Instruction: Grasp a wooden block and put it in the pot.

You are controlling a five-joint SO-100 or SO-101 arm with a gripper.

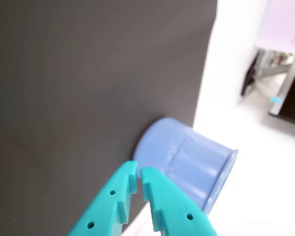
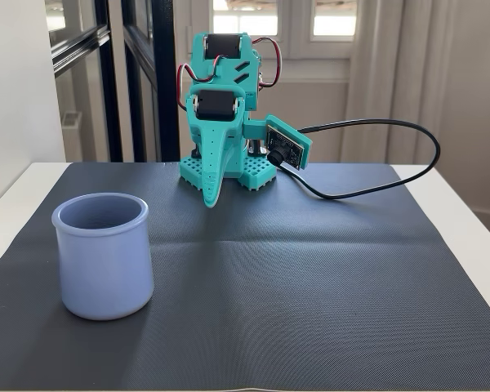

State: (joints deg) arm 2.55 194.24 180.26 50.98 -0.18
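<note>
Well, the teal arm [image 2: 220, 114] sits folded right at the back of the dark mat [image 2: 310, 278], well behind the pot [image 2: 103, 255], with its gripper [image 2: 210, 200] pointing down and the tip just above the mat. In the wrist view the gripper [image 1: 138, 178] shows its two fingers nearly pressed together, only a thin slit between them, and nothing is pinched there. The pot stands upright near the front left of the mat in the fixed view, mouth open; its inside cannot be seen from this low angle. And the wooden block? Nowhere in sight in either view, not on the mat around the pot, not between the fingers, so whether it lies in the pot or out of frame cannot be told. A black cable [image 2: 376, 155] loops from the wrist camera [image 2: 288, 145] out over the mat to the right, far from the pot. The risks from here look plain enough: if the block is yet to be fetched, the arm has no visible target and could close on nothing; a sweep forward toward the pot with fingers this low could clip its thick rim and shove or tip it; and the slack cable could drag across the mat and snag.
</note>
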